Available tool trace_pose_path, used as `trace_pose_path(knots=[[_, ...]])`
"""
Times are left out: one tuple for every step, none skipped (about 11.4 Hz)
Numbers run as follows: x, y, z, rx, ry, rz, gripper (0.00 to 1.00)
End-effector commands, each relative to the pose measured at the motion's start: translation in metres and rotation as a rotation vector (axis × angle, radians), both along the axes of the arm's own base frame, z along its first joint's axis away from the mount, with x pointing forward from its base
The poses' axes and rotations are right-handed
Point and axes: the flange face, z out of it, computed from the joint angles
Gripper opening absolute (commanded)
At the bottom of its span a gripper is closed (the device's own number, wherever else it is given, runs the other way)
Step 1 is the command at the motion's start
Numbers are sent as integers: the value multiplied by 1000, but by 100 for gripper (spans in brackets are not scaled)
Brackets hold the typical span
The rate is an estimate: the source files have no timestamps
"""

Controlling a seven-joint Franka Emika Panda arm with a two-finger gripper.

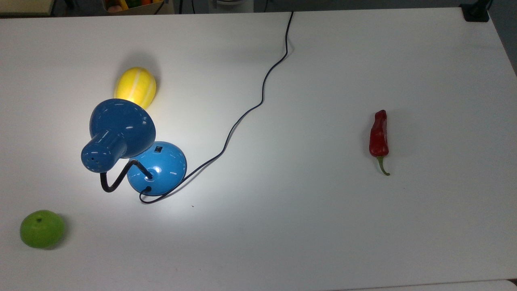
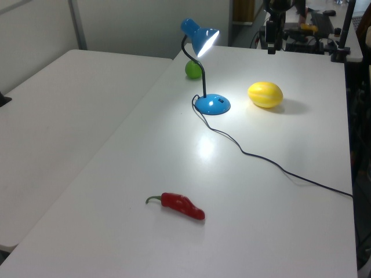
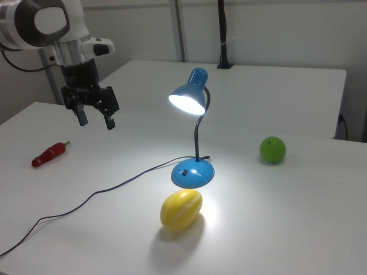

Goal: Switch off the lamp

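I'm looking at a broad white table point(image 1: 323, 226) with a matte, clean surface; a bright pool of light sits on it toward the top view's left, fading to soft grey at the edges. In the left view, a second white table point(image 2: 64, 116) runs alongside it on the left view's left, a narrow gap between them, with a pale wall point(image 2: 145, 26) and a grey upright post point(image 2: 77, 24) behind. In the right view I see another white table point(image 3: 275, 91) beyond, carrying a black clamped pole point(image 3: 222, 34), and off-white wall panels point(image 3: 287, 31) behind that. At the top view's upper edge, a bin of coloured items point(image 1: 129, 5) peeks in.
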Motion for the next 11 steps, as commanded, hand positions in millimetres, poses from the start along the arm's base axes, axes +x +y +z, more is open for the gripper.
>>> trace_pose_path(knots=[[-4, -12, 8, -11, 13, -20, 100], [-4, -14, 8, -10, 11, -27, 100], [-3, -14, 9, -10, 8, -26, 100], [-3, -14, 10, -9, 7, -21, 100], [-2, -14, 9, -11, 9, -18, 100], [-2, -13, 9, -9, 9, -16, 100], [-1, -12, 9, -10, 6, -22, 100], [-1, -12, 9, -10, 6, -26, 100], [-1, -12, 9, -10, 5, -25, 100], [0, -12, 10, -10, 0, -23, 100], [3, -12, 9, -7, -6, -26, 100]])
